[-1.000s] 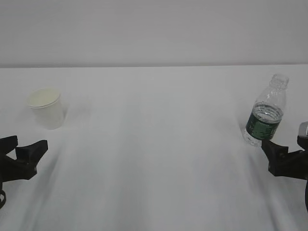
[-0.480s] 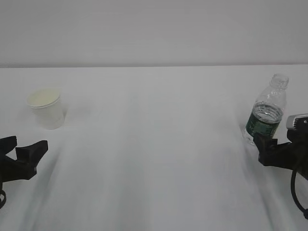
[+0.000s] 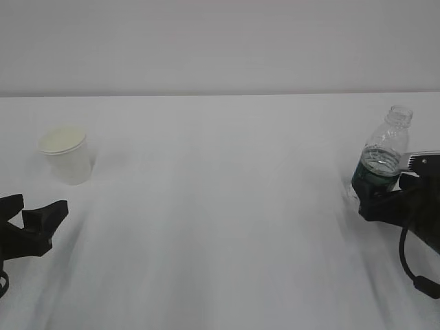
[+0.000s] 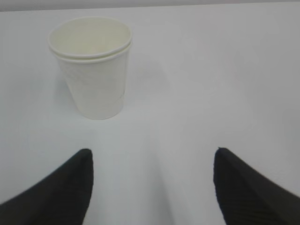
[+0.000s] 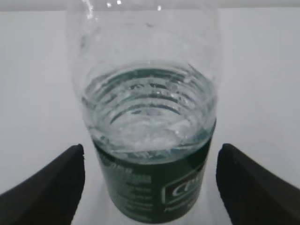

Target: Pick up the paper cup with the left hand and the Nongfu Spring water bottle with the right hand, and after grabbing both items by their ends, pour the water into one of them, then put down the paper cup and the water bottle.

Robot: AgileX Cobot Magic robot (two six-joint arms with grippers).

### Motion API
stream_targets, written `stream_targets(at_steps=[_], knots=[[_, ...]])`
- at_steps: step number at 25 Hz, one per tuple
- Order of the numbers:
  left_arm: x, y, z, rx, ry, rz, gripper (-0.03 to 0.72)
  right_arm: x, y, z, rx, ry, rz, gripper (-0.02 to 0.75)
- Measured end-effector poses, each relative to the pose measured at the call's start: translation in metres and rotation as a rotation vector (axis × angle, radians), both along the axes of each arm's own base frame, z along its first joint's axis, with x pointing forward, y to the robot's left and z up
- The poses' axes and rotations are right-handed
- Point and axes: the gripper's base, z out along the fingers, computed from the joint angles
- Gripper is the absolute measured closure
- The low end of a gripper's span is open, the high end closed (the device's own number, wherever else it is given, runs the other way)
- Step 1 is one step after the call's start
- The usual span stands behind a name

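On the tabletop [image 3: 220, 206] nothing is grasped yet: the bottle [image 3: 381, 161] stands at right between the wide-open jaws of the right end effector [image 3: 385, 203], the cup [image 3: 67, 155] at left ahead of the wide-open left end effector [image 3: 31, 216]; grasping, pouring and set-down remain.

A plain white table [image 3: 220, 206] is carrying two things. The paper cup [image 3: 67, 154] is standing upright on its left side, and the Nongfu Spring water bottle [image 3: 382, 155], part filled with clear water, is standing upright far right, well apart.
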Motion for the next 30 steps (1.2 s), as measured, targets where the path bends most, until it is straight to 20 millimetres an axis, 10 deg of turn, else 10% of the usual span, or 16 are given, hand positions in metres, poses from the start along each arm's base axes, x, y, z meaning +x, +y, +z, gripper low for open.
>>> stream_targets(at_steps=[30], knots=[[0.001,0.003,0.000,-0.003,0.001,0.037,0.111,0.032,0.000,-0.005,0.035,-0.051,-0.028,0.098]])
